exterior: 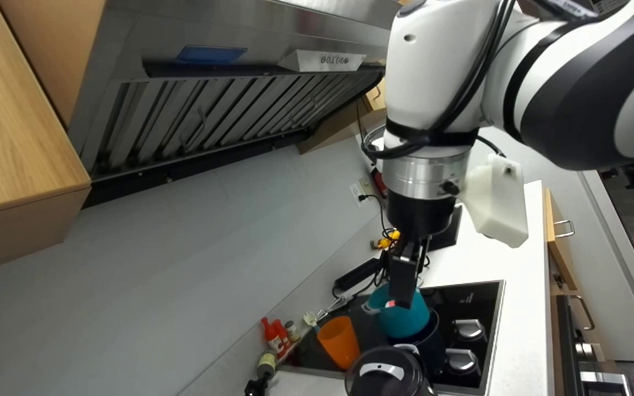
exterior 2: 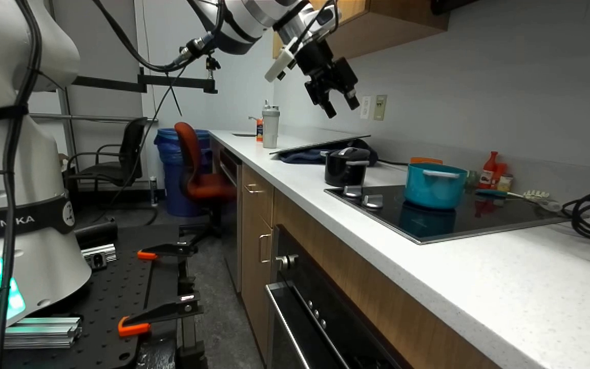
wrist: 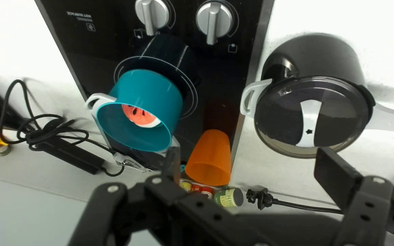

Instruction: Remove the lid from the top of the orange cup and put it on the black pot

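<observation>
Nearest to the wrist camera, a black two-fingered gripper (wrist: 250, 160) enters from the bottom edge, its jaws spread wide — the two fingers stand well apart from each other. In an exterior view it hangs tilted, well above the white speckled countertop (exterior 2: 479, 287), at the end of the white-and-black robot arm (exterior: 427, 71).

The round, dark, see-through lid (wrist: 287, 119), crossed by a pale handle, lies on top of the smooth black pot (wrist: 320, 54); whether it is fully seated, I can't tell. That pot, with a light grey loop handle on its side, stands on the countertop just beside the black glass cooktop (wrist: 94, 65), which has two silver knobs (wrist: 214, 20).

On the cooktop stands the small, bright orange, tapered cup (wrist: 209, 155), wider end up, near the light grey wall (exterior 2: 520, 82) and apart from the lid. Near the cup, also on the cooktop, sits an upright teal-blue pot (wrist: 149, 89) with pale handles — inside it lies a red-and-white watermelon piece (wrist: 140, 115) with black seeds.

Close to the wall are a red bottle (exterior 2: 488, 173) with a white label and a small jar (wrist: 227, 197) with a green-and-yellow label. Beside the cooktop lies a black oblong box (wrist: 77, 158) with a tangled cable.
</observation>
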{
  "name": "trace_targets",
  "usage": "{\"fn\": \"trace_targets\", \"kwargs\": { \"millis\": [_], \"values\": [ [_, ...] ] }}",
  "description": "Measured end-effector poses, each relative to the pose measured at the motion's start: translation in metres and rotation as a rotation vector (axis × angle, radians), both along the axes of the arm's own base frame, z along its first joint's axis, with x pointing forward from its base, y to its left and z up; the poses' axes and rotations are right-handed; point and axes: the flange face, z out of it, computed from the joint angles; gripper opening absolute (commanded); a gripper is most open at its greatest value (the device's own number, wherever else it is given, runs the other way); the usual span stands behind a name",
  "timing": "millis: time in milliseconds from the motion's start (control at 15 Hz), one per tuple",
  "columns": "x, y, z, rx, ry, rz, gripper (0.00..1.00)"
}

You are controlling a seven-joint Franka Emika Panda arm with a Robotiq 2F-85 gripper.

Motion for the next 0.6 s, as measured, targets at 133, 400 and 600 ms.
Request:
{"fn": "trace_targets", "kwargs": {
  "millis": [133,400,600],
  "values": [
    [-0.015,0.006,0.019,-0.019,0.009,-0.017,1.00],
    [-0.041,0.009,0.058,-0.080,0.010,-0.060,1.00],
    [-0.054,0.008,0.076,-0.108,0.005,-0.085,1.00]
  ]
}}
